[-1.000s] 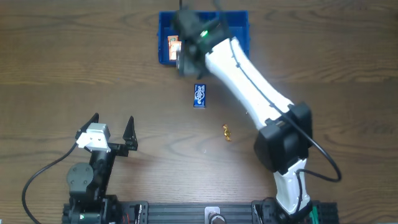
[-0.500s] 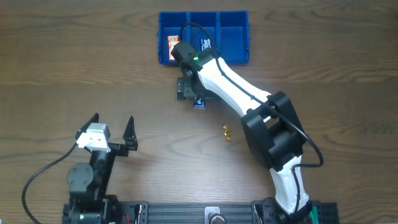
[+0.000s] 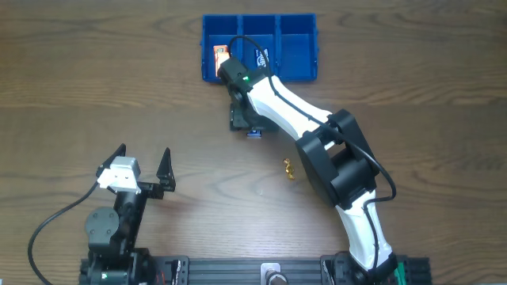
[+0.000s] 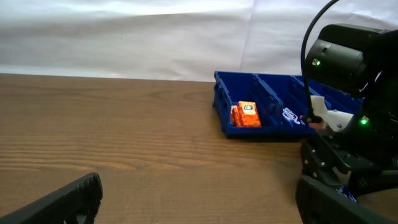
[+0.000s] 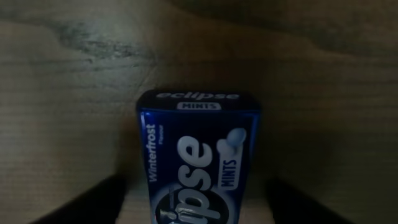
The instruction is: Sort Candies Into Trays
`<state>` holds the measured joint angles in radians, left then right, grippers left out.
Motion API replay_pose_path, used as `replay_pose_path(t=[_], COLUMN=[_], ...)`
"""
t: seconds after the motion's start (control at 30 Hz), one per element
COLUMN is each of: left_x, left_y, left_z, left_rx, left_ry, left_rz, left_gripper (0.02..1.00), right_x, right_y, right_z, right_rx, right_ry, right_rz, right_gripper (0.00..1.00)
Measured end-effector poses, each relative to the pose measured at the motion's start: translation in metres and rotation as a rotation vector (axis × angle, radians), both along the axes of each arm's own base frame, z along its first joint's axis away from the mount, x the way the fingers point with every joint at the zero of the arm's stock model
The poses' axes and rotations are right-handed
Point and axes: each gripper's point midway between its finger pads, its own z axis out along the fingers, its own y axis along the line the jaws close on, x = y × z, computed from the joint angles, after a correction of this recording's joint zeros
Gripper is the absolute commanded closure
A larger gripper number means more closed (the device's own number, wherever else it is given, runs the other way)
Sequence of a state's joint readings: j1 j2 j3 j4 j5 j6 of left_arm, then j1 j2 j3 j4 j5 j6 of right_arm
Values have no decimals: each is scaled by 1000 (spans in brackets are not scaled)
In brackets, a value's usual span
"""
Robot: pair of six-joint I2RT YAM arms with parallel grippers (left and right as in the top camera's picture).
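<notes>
The tray (image 3: 298, 49) already holds an orange candy (image 3: 221, 57) and a mint pack (image 3: 261, 57). Near it on the bench (image 3: 95, 79), a mint box (image 5: 199, 162) lies between the right gripper's (image 3: 244, 120) parted fingers, not yet clamped. A gold candy (image 3: 288, 168) lies farther off. The left gripper's (image 3: 144, 168) fingers are apart.

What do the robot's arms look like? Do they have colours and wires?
The right arm has smooth white shells, chunky black joints, a tiny green light near the wrist and a thin black cable. The left arm is mostly black with a white block; its end effector has two pointed black fingers.
</notes>
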<state>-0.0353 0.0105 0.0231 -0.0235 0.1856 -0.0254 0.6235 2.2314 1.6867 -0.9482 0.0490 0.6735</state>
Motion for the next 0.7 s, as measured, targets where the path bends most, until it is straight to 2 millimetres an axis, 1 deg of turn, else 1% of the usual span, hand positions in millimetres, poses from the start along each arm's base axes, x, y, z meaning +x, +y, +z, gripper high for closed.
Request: replay_pose_path(t=[0.1, 0.17, 0.27, 0.33, 0.5, 0.57, 0.6, 0.63, 0.7], left_x=[0, 0, 0, 0, 0, 0, 0, 0, 0], left_y=[0, 0, 0, 0, 0, 0, 0, 0, 0], left_z=[0, 0, 0, 0, 0, 0, 0, 0, 0], left_rx=[0, 0, 0, 0, 0, 0, 0, 0, 0], left_ry=[0, 0, 0, 0, 0, 0, 0, 0, 0], left_rz=[0, 0, 0, 0, 0, 0, 0, 0, 0], left_gripper=[20, 23, 20, 23, 20, 20, 20, 23, 20], right_x=[0, 0, 1, 1, -1, -4, -4, -4, 1], right_y=[0, 0, -1, -1, -2, -3, -3, -3, 0], right_z=[0, 0, 1, 1, 4, 11, 21, 25, 75], right_rx=[0, -2, -5, -5, -9, -10, -4, -3, 41], right_ry=[-1, -2, -6, -7, -1, -7, -24, -32, -140], right_rz=[1, -1, -2, 1, 2, 5, 7, 8, 13], right_gripper=[709, 814, 921, 961, 963, 965, 965, 965, 965])
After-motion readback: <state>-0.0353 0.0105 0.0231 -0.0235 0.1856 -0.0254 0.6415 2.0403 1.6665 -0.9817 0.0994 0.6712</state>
